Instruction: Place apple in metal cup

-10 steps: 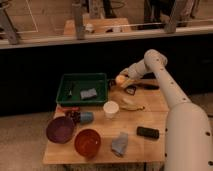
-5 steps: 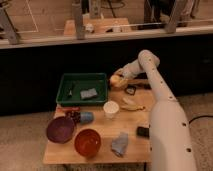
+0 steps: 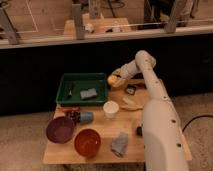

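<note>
The apple (image 3: pixel 112 79), yellow-orange and round, sits at the tip of my gripper (image 3: pixel 115 80), which is opening. The apple is just off the right rim of the green tray (image 3: pixel 64 95), above the table's back edge. The arm reaches in from the lower right and bends back over the table. The metal cup (image 3: pixel 74 116), small and dark, stands at the table's left, touching the small blue cup (image 3: pixel 86 117). It is well to the front left of the gripper, just in front of the tray.
A white paper cup (image 3: pixel 110 109) stands mid-table, a banana (image 3: pixel 131 103) to its right. A purple bowl (image 3: pixel 60 129) and a red bowl (image 3: pixel 87 141) stand front left, a grey cloth (image 3: pixel 119 144) in front. A black object (image 3: pixel 131 90) lies under the arm.
The gripper has carried the apple a little to the left, toward the tray's right rim. The arm now covers more of the table's right side.
</note>
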Robot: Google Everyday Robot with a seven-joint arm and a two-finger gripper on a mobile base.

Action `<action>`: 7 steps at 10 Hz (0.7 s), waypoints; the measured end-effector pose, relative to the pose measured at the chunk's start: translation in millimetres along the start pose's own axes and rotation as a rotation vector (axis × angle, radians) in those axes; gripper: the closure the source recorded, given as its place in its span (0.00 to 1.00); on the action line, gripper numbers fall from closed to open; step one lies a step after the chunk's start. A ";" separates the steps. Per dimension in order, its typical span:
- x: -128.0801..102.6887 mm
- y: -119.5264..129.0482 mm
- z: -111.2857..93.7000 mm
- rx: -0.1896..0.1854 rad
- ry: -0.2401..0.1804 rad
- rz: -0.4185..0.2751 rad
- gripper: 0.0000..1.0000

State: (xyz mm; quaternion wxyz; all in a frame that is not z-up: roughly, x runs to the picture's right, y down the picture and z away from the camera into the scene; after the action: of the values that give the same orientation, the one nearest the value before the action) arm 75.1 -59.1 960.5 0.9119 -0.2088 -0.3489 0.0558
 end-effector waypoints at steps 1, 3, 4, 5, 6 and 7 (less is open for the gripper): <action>-0.9 -1.3 2.0 0.001 -0.003 -0.001 0.40; -5.1 -4.3 4.6 0.004 -0.009 -0.008 0.24; -6.9 -5.8 4.3 0.007 -0.013 -0.010 0.20; -7.3 -6.4 3.6 0.009 -0.015 -0.010 0.20; -8.4 -7.7 1.9 0.013 -0.019 -0.011 0.20; -9.6 -8.5 1.8 0.014 -0.021 -0.012 0.20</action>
State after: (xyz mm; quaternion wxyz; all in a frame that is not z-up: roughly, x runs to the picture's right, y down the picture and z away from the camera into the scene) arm 66.3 -68.6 959.4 0.9099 -0.1995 -0.3595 0.0550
